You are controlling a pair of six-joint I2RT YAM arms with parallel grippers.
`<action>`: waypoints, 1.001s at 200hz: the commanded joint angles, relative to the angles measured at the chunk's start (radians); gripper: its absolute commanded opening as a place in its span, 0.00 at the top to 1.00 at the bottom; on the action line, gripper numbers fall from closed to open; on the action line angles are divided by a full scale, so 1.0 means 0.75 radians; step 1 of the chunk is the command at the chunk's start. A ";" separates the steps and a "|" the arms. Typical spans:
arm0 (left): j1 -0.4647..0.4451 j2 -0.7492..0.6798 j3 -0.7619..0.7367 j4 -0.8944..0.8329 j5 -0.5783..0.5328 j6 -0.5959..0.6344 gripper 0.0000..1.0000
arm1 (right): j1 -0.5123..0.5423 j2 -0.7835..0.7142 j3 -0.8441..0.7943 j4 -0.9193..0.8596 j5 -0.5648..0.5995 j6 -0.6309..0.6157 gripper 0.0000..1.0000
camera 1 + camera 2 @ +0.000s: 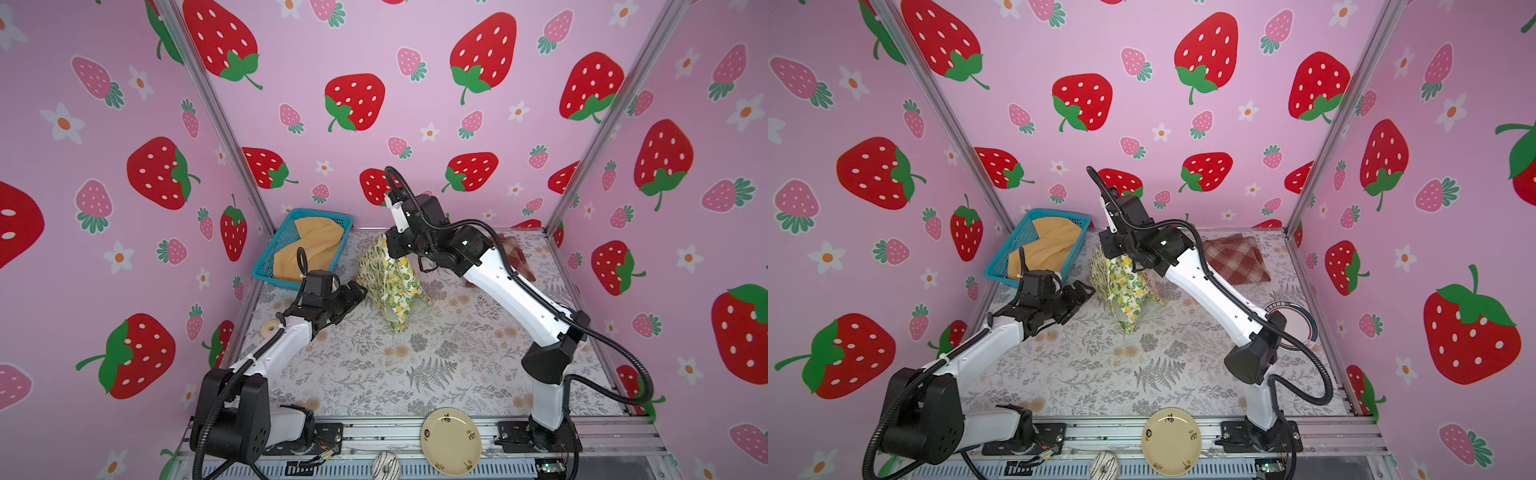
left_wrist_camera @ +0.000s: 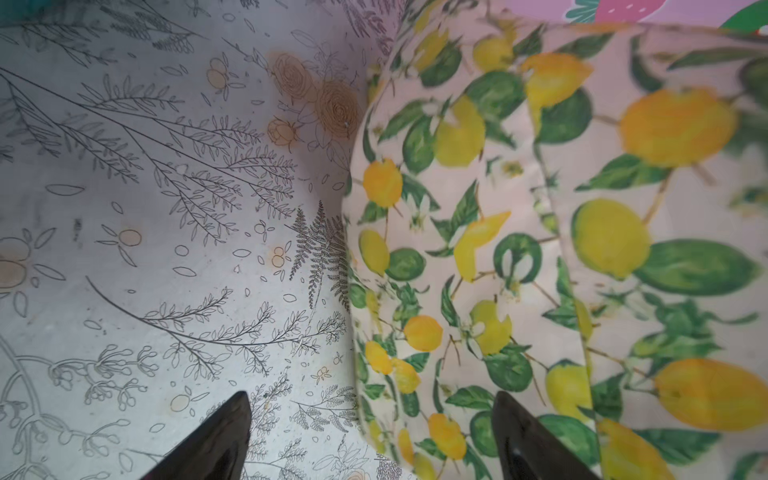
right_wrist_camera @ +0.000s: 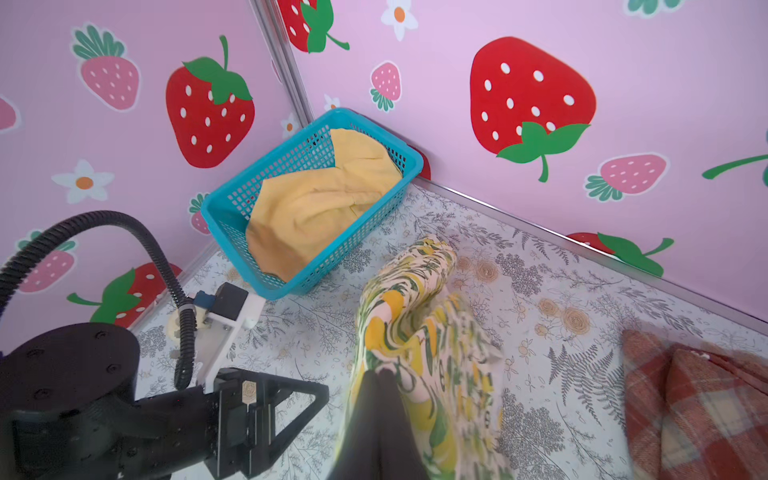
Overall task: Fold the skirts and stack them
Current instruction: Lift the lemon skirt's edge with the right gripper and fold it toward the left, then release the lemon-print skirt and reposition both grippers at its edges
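Right wrist view: right claw [image 3: 376, 376] pinches the lemon-print skirt [image 3: 419, 316] hanging tent-like; left claw [image 2: 372, 401] spread.

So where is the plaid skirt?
In a top view the plaid skirt lies folded at the far right of the table, beyond the right arm, apart from the lemon skirt.

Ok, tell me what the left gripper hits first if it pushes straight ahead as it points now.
Most likely the lemon skirt hanging from the shut right gripper. Its near edge lies just ahead of the open left gripper. Depth is hard to judge.
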 commanded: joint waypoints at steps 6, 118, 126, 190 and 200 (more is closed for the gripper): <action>0.004 -0.042 -0.007 -0.035 -0.026 0.023 0.08 | -0.167 -0.297 -0.370 0.116 -0.069 0.052 0.99; -0.029 0.094 -0.005 0.063 0.041 -0.024 0.10 | -0.760 -0.645 -1.679 0.475 0.021 0.044 0.72; -0.029 0.103 -0.001 0.061 0.044 -0.017 0.10 | -0.766 -0.659 -1.691 0.498 0.046 0.042 0.62; -0.040 0.267 0.103 0.067 0.034 0.008 0.10 | -0.563 -0.890 -1.668 0.583 0.164 0.038 0.00; -0.045 0.314 0.142 0.069 0.033 0.010 0.10 | -0.470 -0.883 -1.656 0.568 0.186 0.049 0.00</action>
